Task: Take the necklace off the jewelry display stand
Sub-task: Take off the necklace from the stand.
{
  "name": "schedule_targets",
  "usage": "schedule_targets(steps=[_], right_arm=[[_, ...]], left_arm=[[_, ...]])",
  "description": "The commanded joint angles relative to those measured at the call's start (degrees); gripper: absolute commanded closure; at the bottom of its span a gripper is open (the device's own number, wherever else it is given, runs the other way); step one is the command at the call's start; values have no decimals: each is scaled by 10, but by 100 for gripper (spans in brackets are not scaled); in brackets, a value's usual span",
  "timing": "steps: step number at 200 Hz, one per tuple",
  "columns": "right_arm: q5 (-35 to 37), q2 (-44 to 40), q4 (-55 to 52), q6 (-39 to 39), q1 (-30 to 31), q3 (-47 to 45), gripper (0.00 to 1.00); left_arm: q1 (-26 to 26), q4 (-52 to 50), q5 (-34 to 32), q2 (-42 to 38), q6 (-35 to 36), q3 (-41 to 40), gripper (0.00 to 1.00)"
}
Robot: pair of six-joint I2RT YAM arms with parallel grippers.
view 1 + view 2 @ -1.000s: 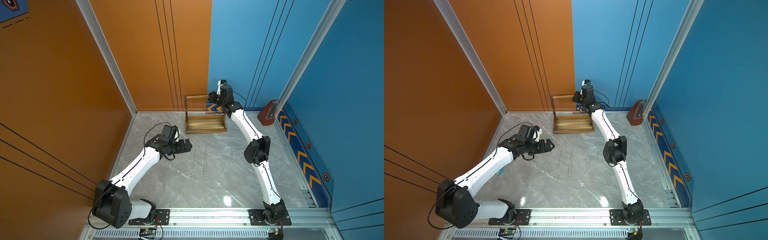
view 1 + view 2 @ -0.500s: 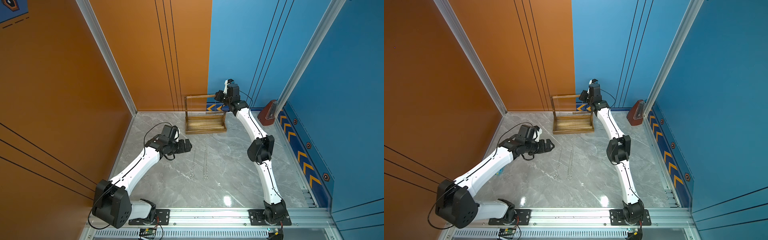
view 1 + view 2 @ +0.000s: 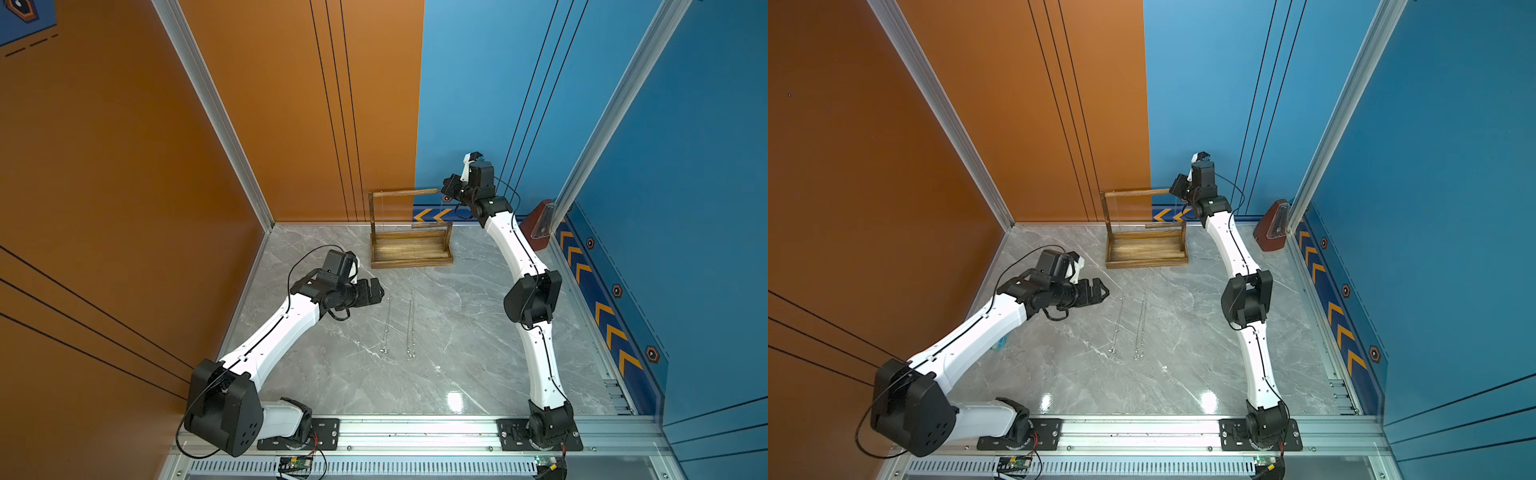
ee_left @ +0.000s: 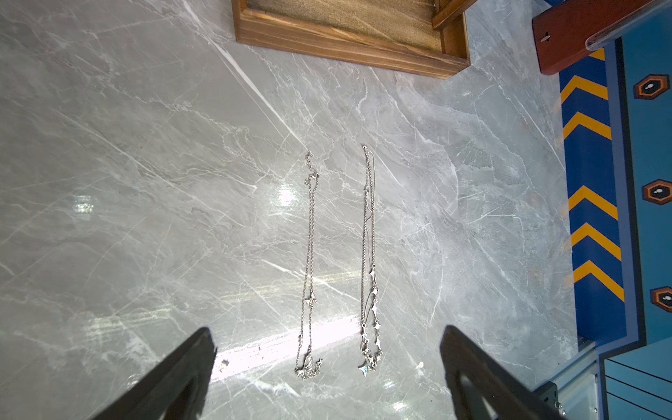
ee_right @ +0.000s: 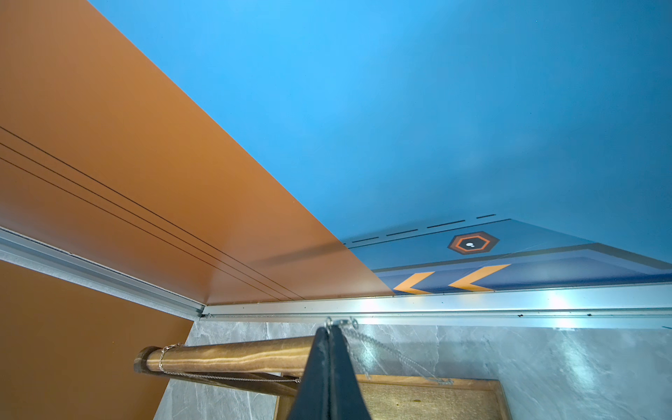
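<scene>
- Top views: the jewelry display stand sits at the back of the table, near the middle of the back wall. The right gripper is raised just off the free end of the long crossbar. Its jaws cannot be read from here. A thin strand hangs from the bar near the tall post. The left gripper hovers low, well apart from the stand, with its jaws spread and nothing between them.
- Left wrist view: two loose chains lie side by side on the marble in front of the stand's tray. The spread fingers frame them without contact.
- Right wrist view: the fingers are pressed together, pinching the necklace just past the bar's tip, and its clasp shows above the fingertips. A chain loop sits round the bar near its far end, with a strand running toward the grip. Whether this is one chain or two cannot be told.
- Risk: if that loop belongs to the held necklace, pulling away sideways or upward would likely snag it on the bar. That could tip the stand or drag the fine chain out of the narrow pinch.
</scene>
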Motion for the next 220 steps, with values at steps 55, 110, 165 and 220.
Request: schedule_targets(steps=[55,110,165,220], right_arm=[[-14,-55,-17,-8,-13,-8,100],[-13,-89,-21,-10,-18,-8,100],[-14,-128,-42,-16,-17,-8,100],[-19,-186,-57,-24,-15,-42,100]], left_arm=[[-28,6,7,-5,32,1,2],[-79,16,-44,-44,79,-4,2],[-156,16,-130,-69,149,-8,2],[-187,39,-147,-82,218,-4,2]])
